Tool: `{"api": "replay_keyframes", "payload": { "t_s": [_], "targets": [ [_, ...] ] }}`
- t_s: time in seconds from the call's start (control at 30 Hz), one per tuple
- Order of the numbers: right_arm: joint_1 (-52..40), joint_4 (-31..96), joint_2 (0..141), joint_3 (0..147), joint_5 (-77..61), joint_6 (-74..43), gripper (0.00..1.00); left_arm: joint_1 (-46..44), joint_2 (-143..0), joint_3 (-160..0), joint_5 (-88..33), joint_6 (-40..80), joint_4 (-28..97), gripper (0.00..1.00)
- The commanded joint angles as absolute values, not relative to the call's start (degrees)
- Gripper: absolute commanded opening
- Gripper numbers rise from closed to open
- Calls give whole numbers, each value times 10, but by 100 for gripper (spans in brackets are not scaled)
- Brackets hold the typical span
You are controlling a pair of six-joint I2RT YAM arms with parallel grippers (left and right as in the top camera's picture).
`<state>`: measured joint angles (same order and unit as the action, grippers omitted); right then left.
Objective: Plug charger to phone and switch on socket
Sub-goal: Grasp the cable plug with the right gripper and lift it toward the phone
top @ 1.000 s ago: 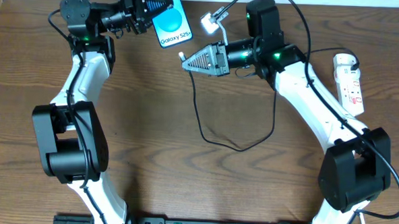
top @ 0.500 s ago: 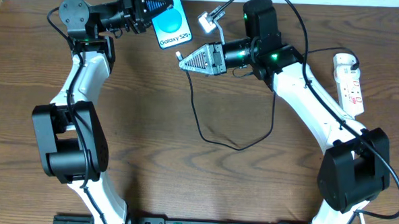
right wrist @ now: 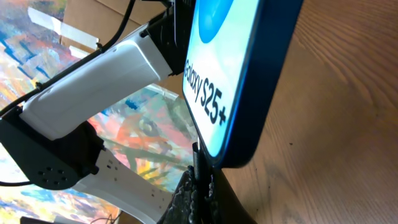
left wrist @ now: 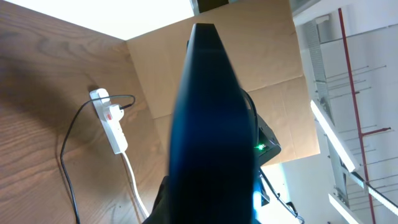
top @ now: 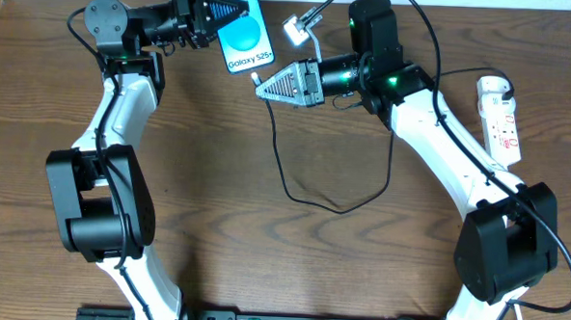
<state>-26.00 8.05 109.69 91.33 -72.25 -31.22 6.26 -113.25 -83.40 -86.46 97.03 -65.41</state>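
My left gripper is shut on the phone, a blue-screened smartphone with a "Galaxy S25+" strip, held tilted at the back of the table; its dark body fills the middle of the left wrist view. My right gripper is shut on the charger's connector tip and holds it just below the phone's bottom edge. The black cable loops down over the table and runs to the socket, a white power strip at the right, which also shows in the left wrist view.
A small white camera on the right gripper shows at the back between the arms. The left arm's white link shows behind the phone in the right wrist view. The wooden table stretches toward the front.
My right gripper has moved a little left and up with the connector, closer to the phone's bottom edge. The left arm and the phone have barely moved.
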Motion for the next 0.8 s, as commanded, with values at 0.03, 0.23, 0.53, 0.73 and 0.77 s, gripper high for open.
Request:
{"api": "replay_keyframes", "payload": {
  "t_s": [0.03, 0.23, 0.53, 0.73, 0.77],
  "targets": [
    [-262, 79, 1098, 917, -719, -317, 1, 64, -1115, -846, -863, 956, -662, 7],
    [-263, 79, 1098, 917, -702, -317, 1, 63, -1115, -846, -863, 956, -662, 7],
    [-261, 53, 1098, 917, -696, -352, 1, 64, -1115, -846, -771, 949, -682, 7],
    [-258, 23, 1098, 917, -699, -378, 1, 65, -1115, -846, -736, 930, -683, 7],
    [-257, 22, 1098, 917, -700, -379, 1, 66, -1115, -846, -734, 930, -682, 8]
  ]
}}
